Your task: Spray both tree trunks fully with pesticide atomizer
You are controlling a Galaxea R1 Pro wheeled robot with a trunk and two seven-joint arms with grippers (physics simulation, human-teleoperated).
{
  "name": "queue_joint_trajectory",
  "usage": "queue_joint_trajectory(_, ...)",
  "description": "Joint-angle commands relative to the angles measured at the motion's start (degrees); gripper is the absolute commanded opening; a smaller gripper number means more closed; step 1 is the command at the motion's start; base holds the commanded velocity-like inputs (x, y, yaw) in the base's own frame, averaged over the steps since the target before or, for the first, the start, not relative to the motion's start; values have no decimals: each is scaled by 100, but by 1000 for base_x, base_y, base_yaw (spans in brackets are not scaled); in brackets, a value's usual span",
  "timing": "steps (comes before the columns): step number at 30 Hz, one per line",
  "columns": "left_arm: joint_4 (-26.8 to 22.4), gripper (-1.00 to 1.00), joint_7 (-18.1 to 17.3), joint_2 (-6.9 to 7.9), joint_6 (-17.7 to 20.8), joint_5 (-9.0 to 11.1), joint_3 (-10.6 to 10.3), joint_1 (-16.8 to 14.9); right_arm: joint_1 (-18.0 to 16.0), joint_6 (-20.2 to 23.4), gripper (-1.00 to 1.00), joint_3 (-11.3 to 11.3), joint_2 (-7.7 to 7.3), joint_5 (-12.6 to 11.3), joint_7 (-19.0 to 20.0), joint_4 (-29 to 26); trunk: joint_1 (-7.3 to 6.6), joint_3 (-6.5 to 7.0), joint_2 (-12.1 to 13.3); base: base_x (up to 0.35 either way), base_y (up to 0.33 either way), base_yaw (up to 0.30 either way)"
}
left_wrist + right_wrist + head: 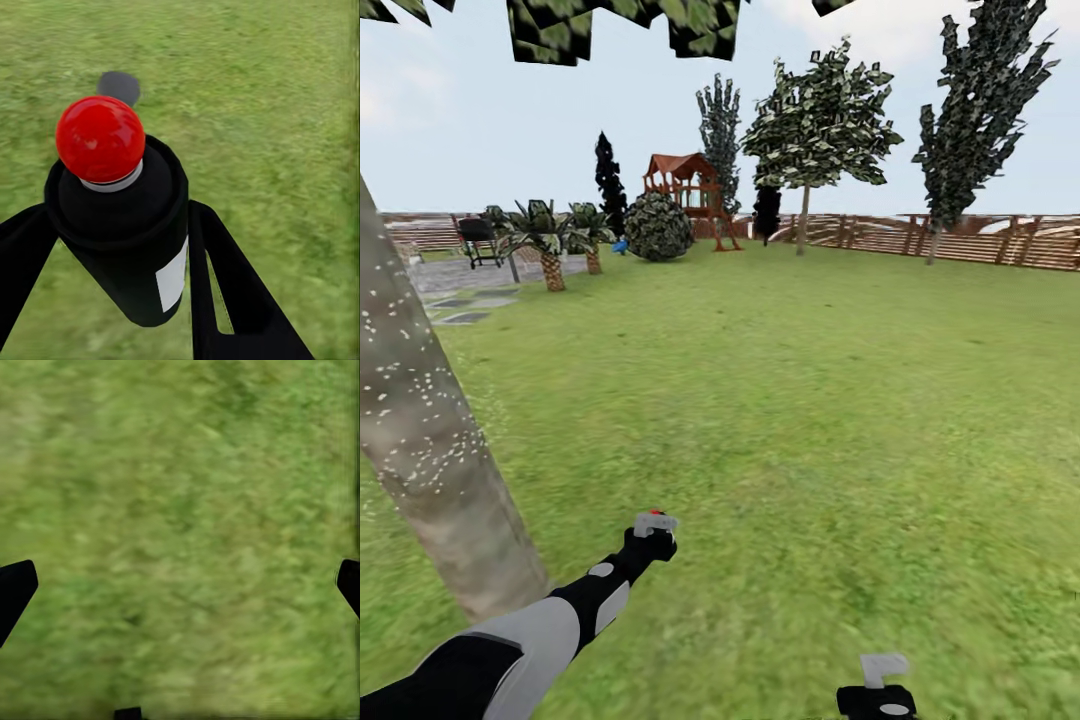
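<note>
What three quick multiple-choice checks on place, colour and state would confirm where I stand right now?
1. Where is the near tree trunk in the head view?
A. at the left, beside the left arm
B. far right by the fence
C. behind the playset

2. What colour is the top of the pesticide atomizer?
A. white
B. red
C. green

3. What state is the left claw in?
A. open over grass
B. shut on the atomizer
C. pressed against the trunk

Key: 1 A, the mottled trunk rises at the left edge. 2 B, the left wrist view shows a red round cap. 3 B, both black fingers flank the bottle; the right claw is spread over bare grass.
</note>
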Motion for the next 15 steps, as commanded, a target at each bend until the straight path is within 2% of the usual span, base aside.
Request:
queue_joint_trajectory(1,-1,-100,26,0,-3,-11,0,0,0,0,100,0,0,0,2,1,0,-1,0,0,0,-243)
queue_joint_trajectory(15,-1,-100,26,0,-3,-11,0,0,79,-18,100,0,52,1,7,-6,0,94,0,0,0,-166)
